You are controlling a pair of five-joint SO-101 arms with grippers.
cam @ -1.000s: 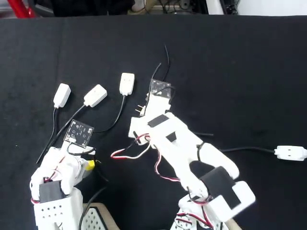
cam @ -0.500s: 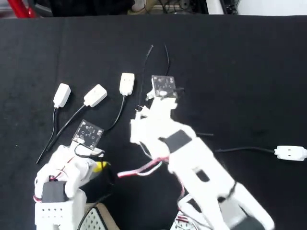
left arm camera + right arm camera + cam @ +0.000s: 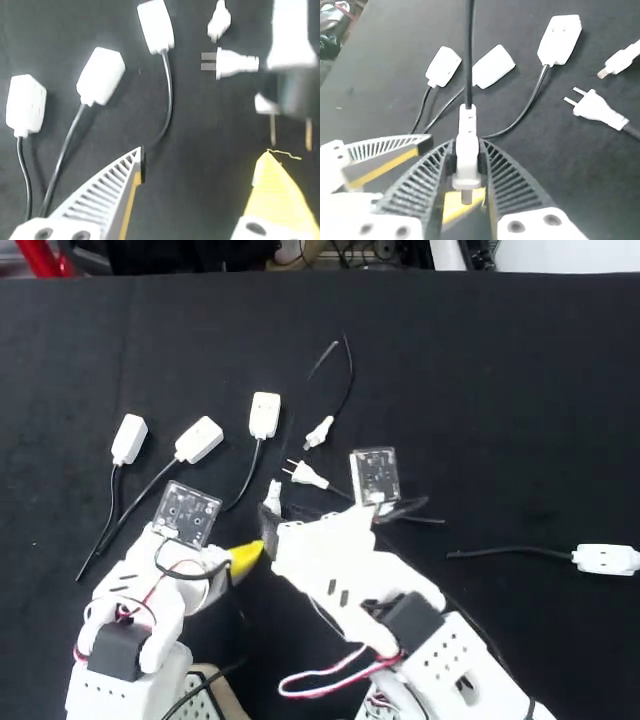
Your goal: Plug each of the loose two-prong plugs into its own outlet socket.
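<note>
Three sockets lie ahead of the left gripper's (image 3: 202,155) fingertips: the left socket (image 3: 128,438), the middle socket (image 3: 198,440) and the third socket (image 3: 264,415), each loose on the table with its lead trailing back. The left gripper's fingers are spread wide with nothing between them. The ribbed finger (image 3: 107,192) sits just behind the third socket's lead.

Just off the yellow finger (image 3: 272,190), the right gripper (image 3: 466,147) pinches a plug (image 3: 465,125) by its body. The plug's cord (image 3: 468,50) runs out past the fingertips toward the sockets, and its prongs seem to point back at the yellow fingertip, close above it. That is the first hazard: any closing or forward move by either arm could knock prongs against finger and twist the plug in the pinch. With the prongs facing away from the sockets, the plug likely needs turning, and a narrow grip may slip.

Beyond the right fingers lie a loose plug (image 3: 305,475) and a small plug (image 3: 318,432), which the dragged cord could sweep aside. No socket is held, so one would probably slide when pushed. A far socket (image 3: 605,558) lies well off to the right.
</note>
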